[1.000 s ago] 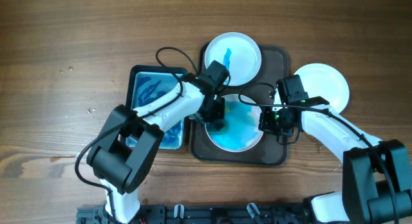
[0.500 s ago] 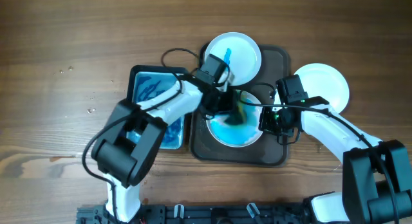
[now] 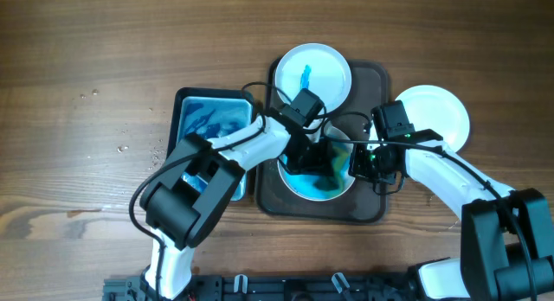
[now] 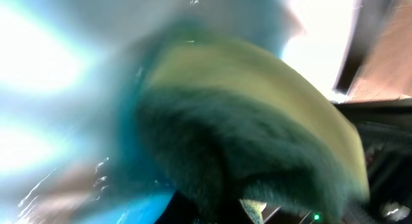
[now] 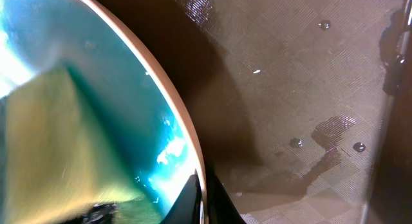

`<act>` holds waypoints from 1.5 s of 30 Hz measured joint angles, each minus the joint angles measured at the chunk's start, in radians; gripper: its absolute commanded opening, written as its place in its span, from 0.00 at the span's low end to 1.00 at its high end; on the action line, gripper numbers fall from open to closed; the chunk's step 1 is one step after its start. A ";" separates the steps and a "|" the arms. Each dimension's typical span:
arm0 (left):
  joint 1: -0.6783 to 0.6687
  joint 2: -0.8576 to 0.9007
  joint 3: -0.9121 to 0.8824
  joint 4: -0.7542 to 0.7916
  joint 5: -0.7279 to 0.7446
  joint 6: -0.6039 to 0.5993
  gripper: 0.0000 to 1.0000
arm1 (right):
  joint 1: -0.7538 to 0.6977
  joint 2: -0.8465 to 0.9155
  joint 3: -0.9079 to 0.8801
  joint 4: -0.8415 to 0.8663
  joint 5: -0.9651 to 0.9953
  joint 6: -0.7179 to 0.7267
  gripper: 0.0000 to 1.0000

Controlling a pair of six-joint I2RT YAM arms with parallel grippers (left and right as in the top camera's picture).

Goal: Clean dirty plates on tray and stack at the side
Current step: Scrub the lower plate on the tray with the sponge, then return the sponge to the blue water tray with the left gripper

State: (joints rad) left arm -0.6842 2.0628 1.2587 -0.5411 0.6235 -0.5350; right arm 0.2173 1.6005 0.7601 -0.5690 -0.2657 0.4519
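Note:
The dark tray holds two plates. The back plate is white with a blue smear. The front plate is covered in a blue wet film. My left gripper is shut on a green-yellow sponge and presses it on the front plate's right half. The sponge fills the left wrist view. My right gripper is shut on the front plate's right rim, with one finger on each side. A third plate, clean and white, lies on the table right of the tray.
A blue rectangular tub with blue water stands left of the tray, against the left arm. Wet tray floor with droplets shows right of the held rim. Water drops dot the wooden table at left.
My left gripper has swept the sponge rightward across the front plate, from its left edge to its right half. The right gripper has kept its hold on the rim.

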 measured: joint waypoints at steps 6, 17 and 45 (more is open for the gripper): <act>0.065 -0.028 0.016 -0.216 -0.109 0.006 0.04 | 0.000 0.000 0.000 -0.001 0.000 0.000 0.04; 0.141 -0.072 0.009 -0.220 -0.279 0.014 0.04 | 0.002 0.000 0.000 0.001 -0.003 0.000 0.04; -0.019 0.031 -0.011 0.320 -0.009 -0.137 0.04 | -0.012 -0.005 0.002 -0.005 0.034 -0.004 0.04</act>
State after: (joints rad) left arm -0.7029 2.0941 1.2480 -0.2211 0.6144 -0.6720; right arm 0.2050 1.5951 0.7620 -0.5739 -0.2314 0.4480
